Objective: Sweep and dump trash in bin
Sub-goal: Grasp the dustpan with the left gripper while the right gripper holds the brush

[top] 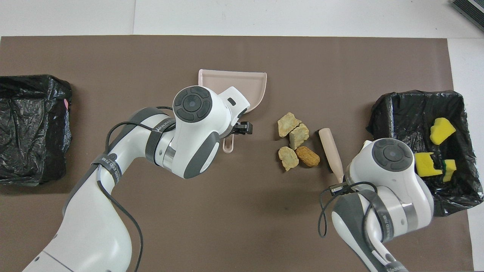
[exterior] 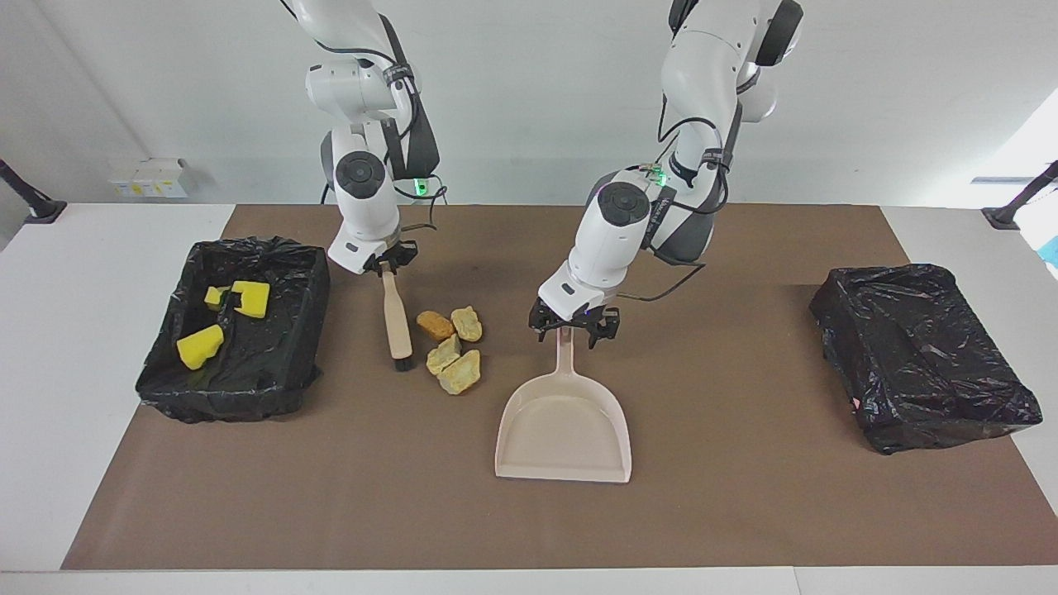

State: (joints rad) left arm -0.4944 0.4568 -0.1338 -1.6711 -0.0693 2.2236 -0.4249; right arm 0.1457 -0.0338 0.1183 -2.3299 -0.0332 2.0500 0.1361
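Observation:
Four tan to orange-brown lumps of trash (exterior: 459,373) lie in a cluster on the brown mat, also in the overhead view (top: 298,136). My right gripper (exterior: 388,266) is shut on the top of a beige brush (exterior: 397,318) whose dark bristles rest on the mat beside the lumps, toward the right arm's end. My left gripper (exterior: 570,329) is open at the handle of the pink dustpan (exterior: 562,430), which lies flat beside the lumps, toward the left arm's end. Three yellow sponge chunks (exterior: 200,345) lie in the open black-lined bin (exterior: 248,397) at the right arm's end.
A second bin wrapped in black bag (exterior: 922,355) stands at the left arm's end of the table. The brown mat (exterior: 744,512) covers most of the white table. The dustpan's mouth faces away from the robots.

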